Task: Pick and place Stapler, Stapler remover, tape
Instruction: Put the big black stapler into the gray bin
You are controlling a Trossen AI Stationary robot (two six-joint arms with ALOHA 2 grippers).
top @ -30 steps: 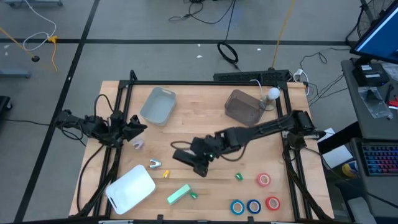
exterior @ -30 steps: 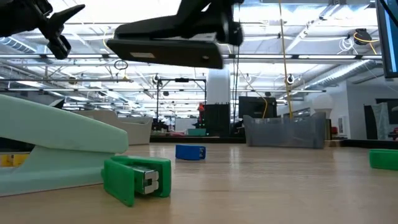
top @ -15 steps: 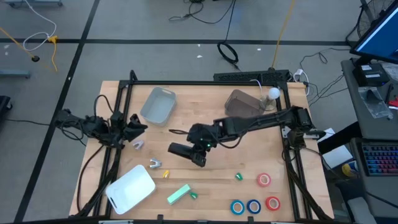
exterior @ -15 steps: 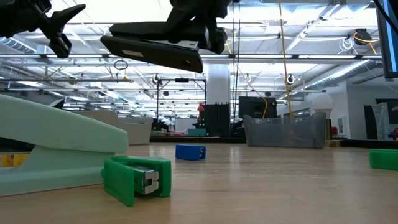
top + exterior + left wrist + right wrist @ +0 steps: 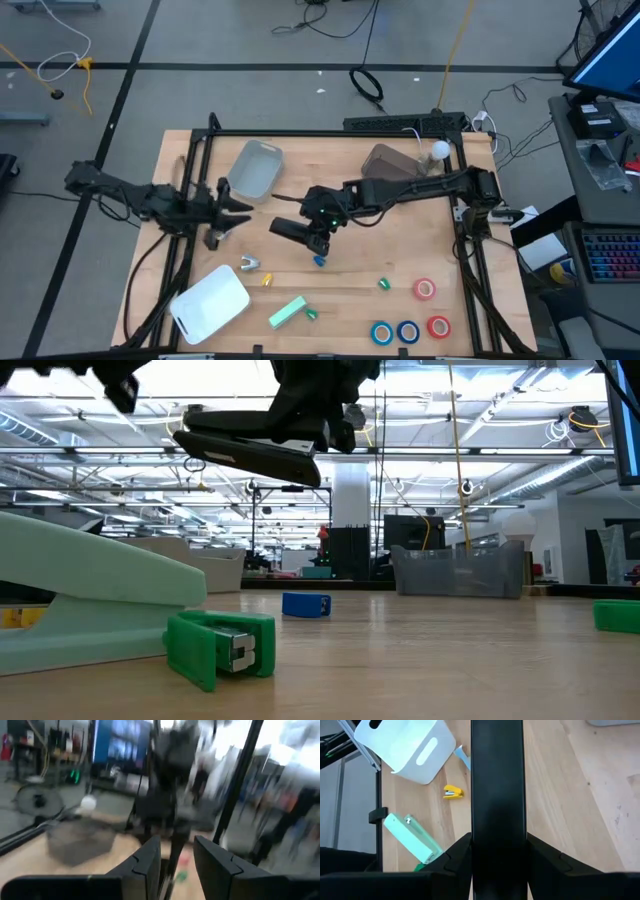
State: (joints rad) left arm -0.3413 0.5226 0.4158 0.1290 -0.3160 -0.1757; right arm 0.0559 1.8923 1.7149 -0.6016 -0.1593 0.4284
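My right gripper (image 5: 313, 227) hangs over the middle of the table, shut on a black stapler (image 5: 290, 230), which also shows high in the low view (image 5: 250, 450). Under it a small blue staple remover (image 5: 319, 261) lies on the wood. A mint-green stapler (image 5: 288, 312) and a yellow staple remover (image 5: 267, 280) lie near the front. Two red tape rolls (image 5: 425, 290) and two blue ones (image 5: 394, 332) lie flat at the front right. My left gripper (image 5: 236, 208) is raised at the table's left, open, with nothing between its fingers (image 5: 145, 862). My right gripper pinches the black stapler's two long sides (image 5: 481, 845) between its two fingers (image 5: 457, 857), at the end nearer the arm. The fingers slant down from the table's right and lie along the stapler. The stapler is lifted clear of the table, nearly level, its free end pointing left.
A pale grey-blue bin (image 5: 255, 168) stands at the far left and a clear brown bin (image 5: 390, 170) at the far right. A white bin (image 5: 210, 302) sits at the front left corner. Small green pieces (image 5: 383, 285) lie near the tapes. Black frame posts (image 5: 196, 170) edge both sides.
My right gripper has carried the black stapler toward the table's far edge and a little left, turning it; the blue staple remover now shows beneath. My left gripper has risen, rolled and reached out over the table toward the right.
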